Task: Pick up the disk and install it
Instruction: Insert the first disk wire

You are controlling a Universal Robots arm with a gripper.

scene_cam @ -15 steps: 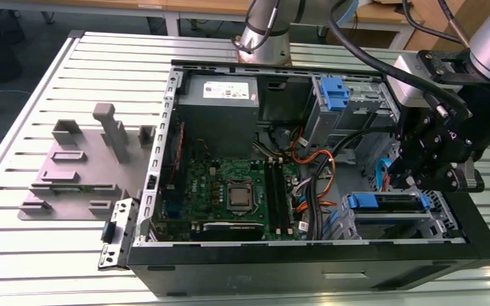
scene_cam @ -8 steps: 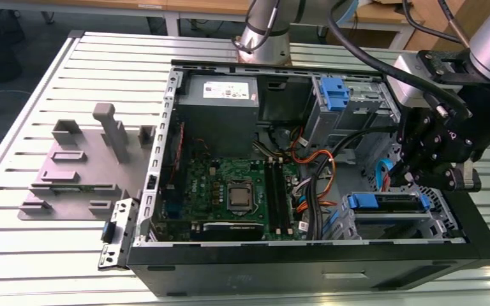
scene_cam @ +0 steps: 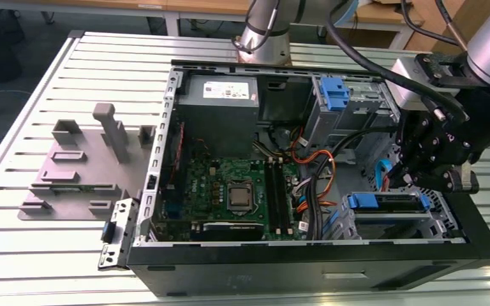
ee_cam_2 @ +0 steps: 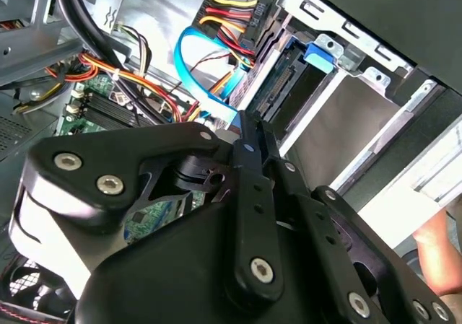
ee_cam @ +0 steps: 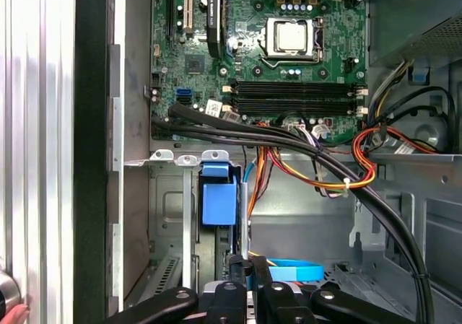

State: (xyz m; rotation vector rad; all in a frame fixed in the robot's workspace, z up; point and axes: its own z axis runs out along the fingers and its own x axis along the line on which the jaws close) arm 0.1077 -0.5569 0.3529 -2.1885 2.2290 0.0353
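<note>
Closest up, the gripper (ee_cam_2: 250,125) is seen as a mass of black linkage. Its fingers (ee_cam_2: 249,165) are drawn together, with nothing caught between them as far as can be made out in both wrist views. It's held low inside the open computer case (scene_cam: 313,264), just beside the drive bay in the corner at the exterior view's right.

The disk (scene_cam: 395,202) is found in that bay, sat in the cage with its blue carrier handle (ee_cam: 219,201) turned toward the middle of the case. Judging by that, the sliding-in looks mostly done. The pinched-together fingertips are probably kept that way so they can be used as a pusher instead of a clamp, but whether the disk is actually being touched can't be told.

Cables (ee_cam: 339,172) are routed past the bay mouth, which is likely why the gripper is brought in so close to the cage wall.

Counts, for what it's worth:
- one gripper
- one disk
- one power supply (scene_cam: 219,95) in the far corner
- one motherboard (scene_cam: 228,185)
- one extra blue bracket (scene_cam: 334,95) parked in the upper bay
- one grey fixture plate (scene_cam: 74,178) left out on the slatted table (scene_cam: 23,255)
- one person's hand (ee_cam_2: 439,255), glimpsed just outside the case
</note>
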